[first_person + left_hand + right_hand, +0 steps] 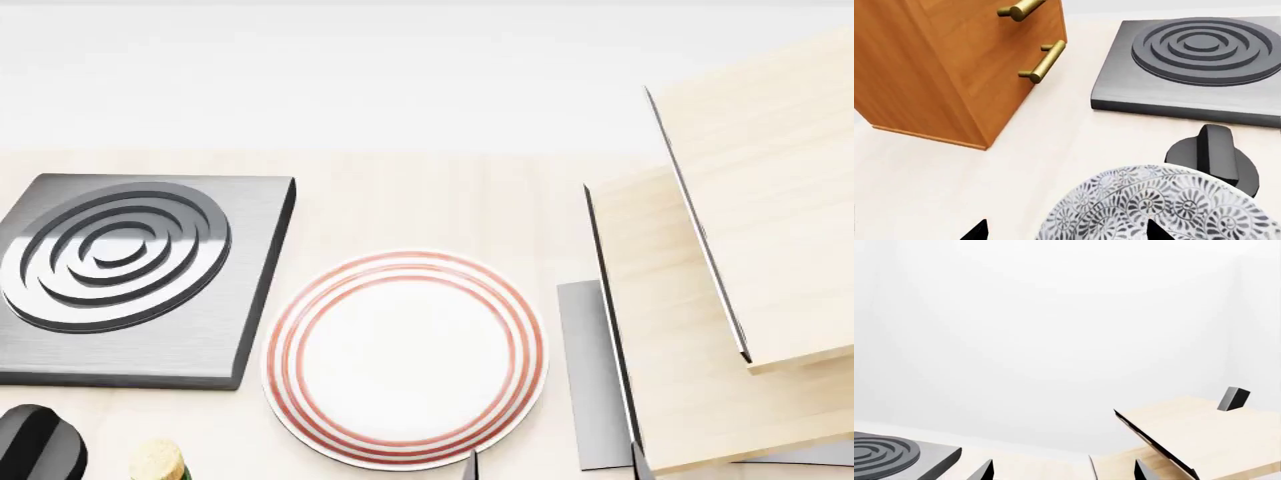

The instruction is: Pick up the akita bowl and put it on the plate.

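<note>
The akita bowl (1154, 205), patterned dark grey and white, fills the lower edge of the left wrist view, resting on the pale counter. My left gripper (1066, 231) is open and wide. One fingertip (977, 231) is outside the bowl's rim and the other (1154, 230) is over its inside, neither visibly touching. The plate (404, 358), white with red rings, lies in the middle of the head view, right of the stove. The bowl does not show in the head view. My right gripper (1062, 471) is open and holds nothing, raised and facing the white wall.
A dark grey stove (127, 270) with raised rings sits left of the plate, and its black knob (1217, 155) is just beyond the bowl. An orange wooden cabinet (941, 65) with brass handles (1044, 62) stands nearby. Pale wooden panels (747, 220) rise right of the plate.
</note>
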Available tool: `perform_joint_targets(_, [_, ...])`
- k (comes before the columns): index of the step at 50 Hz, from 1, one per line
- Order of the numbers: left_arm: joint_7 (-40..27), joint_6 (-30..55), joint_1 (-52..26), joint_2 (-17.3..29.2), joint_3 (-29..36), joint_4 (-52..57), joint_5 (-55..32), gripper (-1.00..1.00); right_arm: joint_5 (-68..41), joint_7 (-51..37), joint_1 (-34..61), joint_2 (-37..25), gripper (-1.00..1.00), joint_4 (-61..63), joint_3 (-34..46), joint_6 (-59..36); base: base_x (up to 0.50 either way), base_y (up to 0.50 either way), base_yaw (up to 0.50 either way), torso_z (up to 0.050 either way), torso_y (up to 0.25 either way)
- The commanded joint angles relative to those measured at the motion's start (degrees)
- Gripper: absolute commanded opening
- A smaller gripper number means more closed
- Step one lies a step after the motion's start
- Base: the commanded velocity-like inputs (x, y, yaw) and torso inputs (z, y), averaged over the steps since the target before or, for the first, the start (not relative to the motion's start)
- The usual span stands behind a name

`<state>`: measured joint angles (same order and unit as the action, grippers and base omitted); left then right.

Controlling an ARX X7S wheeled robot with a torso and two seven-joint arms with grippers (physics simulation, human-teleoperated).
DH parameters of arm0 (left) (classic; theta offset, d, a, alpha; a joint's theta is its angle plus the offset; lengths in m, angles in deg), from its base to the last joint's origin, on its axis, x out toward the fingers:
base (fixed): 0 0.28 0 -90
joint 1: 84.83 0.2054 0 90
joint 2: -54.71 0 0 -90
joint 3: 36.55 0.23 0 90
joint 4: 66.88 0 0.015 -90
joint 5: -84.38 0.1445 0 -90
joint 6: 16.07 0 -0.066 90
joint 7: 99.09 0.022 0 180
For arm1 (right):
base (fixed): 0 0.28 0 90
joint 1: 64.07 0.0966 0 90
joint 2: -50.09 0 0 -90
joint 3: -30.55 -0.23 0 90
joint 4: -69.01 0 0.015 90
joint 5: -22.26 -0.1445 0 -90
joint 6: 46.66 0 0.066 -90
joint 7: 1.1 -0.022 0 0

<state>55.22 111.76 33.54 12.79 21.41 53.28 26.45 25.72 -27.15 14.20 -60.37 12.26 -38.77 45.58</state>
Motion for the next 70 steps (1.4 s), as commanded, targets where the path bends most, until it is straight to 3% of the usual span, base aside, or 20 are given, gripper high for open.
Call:
perform_joint_targets(1, [1.1,0.5,2.4,-0.2,-1.3,0.4,0.0,1.0,-0.1,-0.2,0.2,-0.1,1.0,-0.1,0.1,-0.2,0.0,0.0,0.0,0.0,0.0])
perform_joint_targets(37, [5.2,0.5,6.8,-2.6,-0.9,-2.0,3.0,1.0,-0.5,-1.0,0.7,-0.4,1.0,-0.7,0.4,-0.2,0.0,0.0,0.0,0.0,0.0])
perform_joint_targets(70, [7.3,-0.4,3.7,-4.9,4.8,-8.9,6.8,1.0,-0.9,-1.5,0.9,-0.8,1.0,-0.9,0.7,-0.4,0.0,0.0,0.0,0.0,0.0])
